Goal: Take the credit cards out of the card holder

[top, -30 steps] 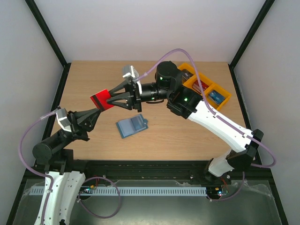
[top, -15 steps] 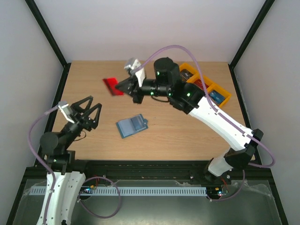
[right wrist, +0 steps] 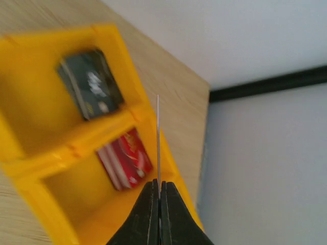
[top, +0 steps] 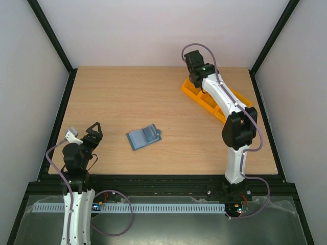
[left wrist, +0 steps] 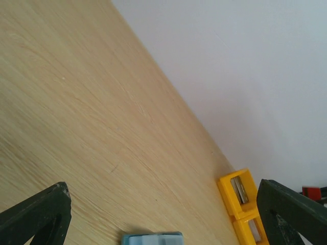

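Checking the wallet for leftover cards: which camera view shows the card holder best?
The top external view: the card holder lies whole, with nothing covering it. The left wrist view catches only a blurred sliver of its edge at the bottom; the right wrist view misses it.

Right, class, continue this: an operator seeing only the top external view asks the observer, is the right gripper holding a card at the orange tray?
Observer: Yes, the right wrist view shows the right gripper shut on a thin card, seen edge-on.
Operator: What is in the tray?
Observer: One compartment of the orange tray holds a dark grey card, the next holds red cards.
Operator: Does the left wrist camera see the card holder?
Observer: Only the edge of the card holder, at the bottom of the frame, between the left gripper's open jaws.
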`<action>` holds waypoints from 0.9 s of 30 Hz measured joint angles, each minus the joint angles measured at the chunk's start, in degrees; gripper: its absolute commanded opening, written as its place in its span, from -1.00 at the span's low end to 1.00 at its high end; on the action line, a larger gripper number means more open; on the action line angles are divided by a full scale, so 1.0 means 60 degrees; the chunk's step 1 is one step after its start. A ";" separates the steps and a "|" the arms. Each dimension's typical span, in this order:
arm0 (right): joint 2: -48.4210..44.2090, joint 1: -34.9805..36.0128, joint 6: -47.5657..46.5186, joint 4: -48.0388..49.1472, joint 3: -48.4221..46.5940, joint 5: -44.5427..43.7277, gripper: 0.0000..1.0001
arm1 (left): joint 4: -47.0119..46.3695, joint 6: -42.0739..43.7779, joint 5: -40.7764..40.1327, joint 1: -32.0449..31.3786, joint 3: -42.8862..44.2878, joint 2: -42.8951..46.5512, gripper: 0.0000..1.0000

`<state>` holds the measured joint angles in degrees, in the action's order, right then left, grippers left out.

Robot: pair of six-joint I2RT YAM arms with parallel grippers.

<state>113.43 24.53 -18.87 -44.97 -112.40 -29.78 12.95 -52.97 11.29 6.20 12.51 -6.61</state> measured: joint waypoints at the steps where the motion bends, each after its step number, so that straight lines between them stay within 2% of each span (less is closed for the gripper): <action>1: 0.0131 -0.0262 -0.0200 0.0087 0.0175 -0.0270 -0.97 | 0.0044 -0.0055 -0.0091 0.0022 -0.0069 0.0124 0.99; 5: 0.0306 -0.0940 -0.0812 0.0546 0.0874 -0.0798 -0.97 | 0.0270 -0.0259 -0.0328 0.0106 -0.0284 0.0270 0.99; 13: 0.0565 -0.1814 -0.1515 0.1974 0.1931 -0.0503 -0.97 | 0.0361 -0.0503 -0.0361 0.0146 -0.0452 0.0259 0.99; 22: 0.0634 -0.2182 -0.2127 0.2998 0.3166 0.0025 -0.96 | 0.0219 -0.0576 0.0095 0.0153 -0.0619 0.0051 0.99; 27: 0.1013 -0.2280 -0.2634 0.3559 0.3271 -0.0004 -0.95 | 0.0175 -0.0572 0.0117 0.0160 -0.0670 -0.0051 0.99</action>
<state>119.50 10.85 -34.68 -23.62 -92.77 -29.80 14.00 -56.40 11.99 7.16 8.49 -6.92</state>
